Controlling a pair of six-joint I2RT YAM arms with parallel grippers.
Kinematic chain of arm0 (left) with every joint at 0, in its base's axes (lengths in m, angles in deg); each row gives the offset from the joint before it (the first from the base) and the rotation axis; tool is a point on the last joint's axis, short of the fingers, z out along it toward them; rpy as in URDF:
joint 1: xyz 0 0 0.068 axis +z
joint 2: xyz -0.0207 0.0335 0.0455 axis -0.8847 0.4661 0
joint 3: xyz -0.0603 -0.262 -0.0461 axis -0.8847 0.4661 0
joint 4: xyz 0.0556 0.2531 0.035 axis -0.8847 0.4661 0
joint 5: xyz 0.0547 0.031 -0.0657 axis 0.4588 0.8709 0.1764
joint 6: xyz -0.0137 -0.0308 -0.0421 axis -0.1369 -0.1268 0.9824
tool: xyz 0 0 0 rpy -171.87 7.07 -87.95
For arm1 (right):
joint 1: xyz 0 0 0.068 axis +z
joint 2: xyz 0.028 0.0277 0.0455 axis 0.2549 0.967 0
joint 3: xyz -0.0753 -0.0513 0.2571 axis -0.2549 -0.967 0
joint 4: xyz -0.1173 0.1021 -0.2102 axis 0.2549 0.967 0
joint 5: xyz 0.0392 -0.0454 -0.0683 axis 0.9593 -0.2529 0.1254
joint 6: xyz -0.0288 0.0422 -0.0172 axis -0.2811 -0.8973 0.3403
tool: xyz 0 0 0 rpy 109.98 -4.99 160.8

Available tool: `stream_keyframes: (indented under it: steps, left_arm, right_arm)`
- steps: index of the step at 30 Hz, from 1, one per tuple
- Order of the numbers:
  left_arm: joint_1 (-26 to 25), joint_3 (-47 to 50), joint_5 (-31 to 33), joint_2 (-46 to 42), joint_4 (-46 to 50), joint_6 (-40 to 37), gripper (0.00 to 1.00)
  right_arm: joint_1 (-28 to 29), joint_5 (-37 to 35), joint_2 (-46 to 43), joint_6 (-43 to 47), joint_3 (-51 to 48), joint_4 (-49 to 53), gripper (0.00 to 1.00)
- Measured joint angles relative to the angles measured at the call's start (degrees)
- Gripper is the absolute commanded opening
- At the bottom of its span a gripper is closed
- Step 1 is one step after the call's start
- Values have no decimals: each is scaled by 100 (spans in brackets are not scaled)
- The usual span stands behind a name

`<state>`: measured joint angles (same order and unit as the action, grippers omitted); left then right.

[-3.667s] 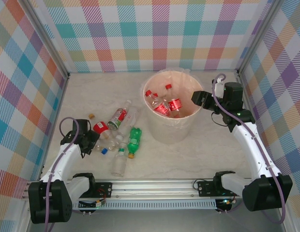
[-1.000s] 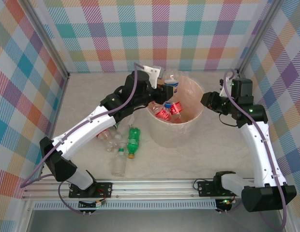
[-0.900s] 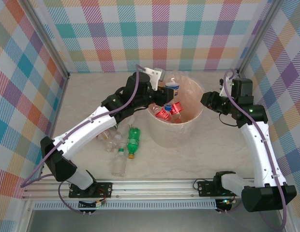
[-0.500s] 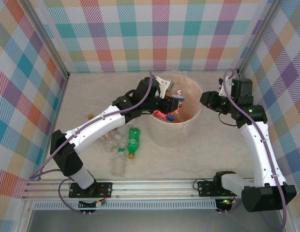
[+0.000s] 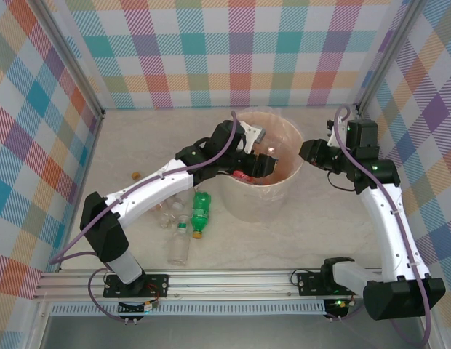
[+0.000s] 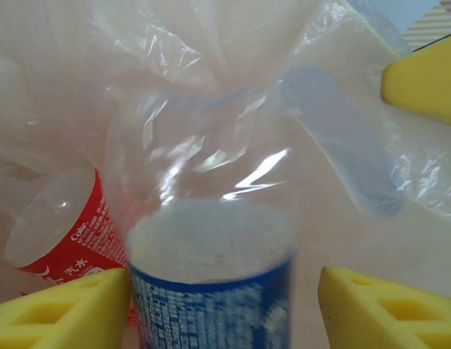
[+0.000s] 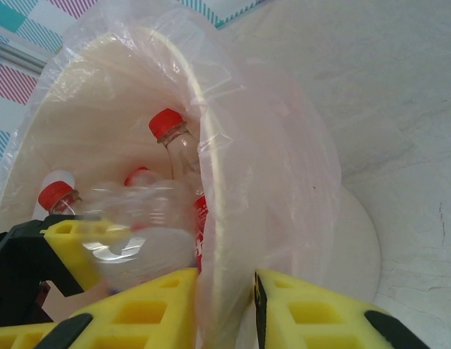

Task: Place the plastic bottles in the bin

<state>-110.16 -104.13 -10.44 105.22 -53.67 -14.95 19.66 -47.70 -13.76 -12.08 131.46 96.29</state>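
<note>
The table (image 5: 327,225) carries the bin (image 5: 247,203) near its middle, toward the far side. The left gripper (image 5: 268,163) reaches in over the bin's left rim. Its jaws are spread around a blurred blue-labelled bottle (image 6: 211,291), which touches one pad and stands clear of the other. Red-labelled bottles (image 6: 65,233) lie beneath. The right gripper (image 7: 224,298) pinches the bin's right rim and liner (image 7: 284,145). On the table left of the bin lie a green bottle (image 5: 202,209), clear bottles (image 5: 180,246) and a small cap (image 5: 137,174).
</note>
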Motion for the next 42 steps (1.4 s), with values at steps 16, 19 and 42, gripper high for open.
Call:
stream_keyframes:
  steps: [16, 19, 42]
  left_arm:
    - [-4, 0, 321, -94, -267, -205, 85]
    - [9, 0, 566, -260, -186, -293, 85]
    - [4203, 2124, 2229, -3499, 1827, 734, 95]
  right_arm:
    - [7, -2, 0, 0, -2, -20, 28]
    - [7, -2, 0, 0, -2, -24, 28]
    - [39, -33, -114, 0, -166, -280, 27]
